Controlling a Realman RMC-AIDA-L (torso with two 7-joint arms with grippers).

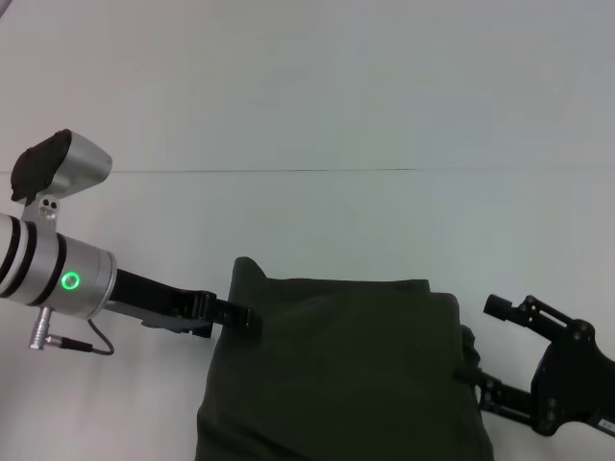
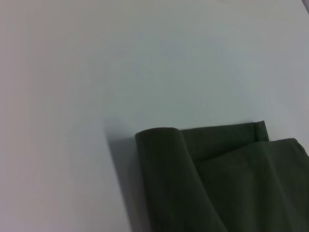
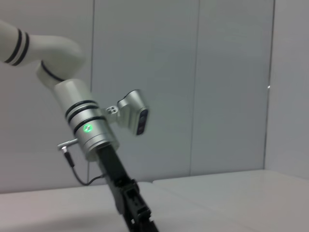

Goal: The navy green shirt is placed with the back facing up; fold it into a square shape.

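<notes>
Olive cloth is pinched at both far corners: left fingers and right fingers each hold the navy green shirt, bunched on the near white surface; both should travel level, keeping the edge taut

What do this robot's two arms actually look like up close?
The left arm is a silver-white tube with black bands and a glowing green ring light, a silver camera housing on top, and a thin black cable looping below. It ends in a black left gripper. The right gripper is all black, with bracket-like metal parts.
</notes>
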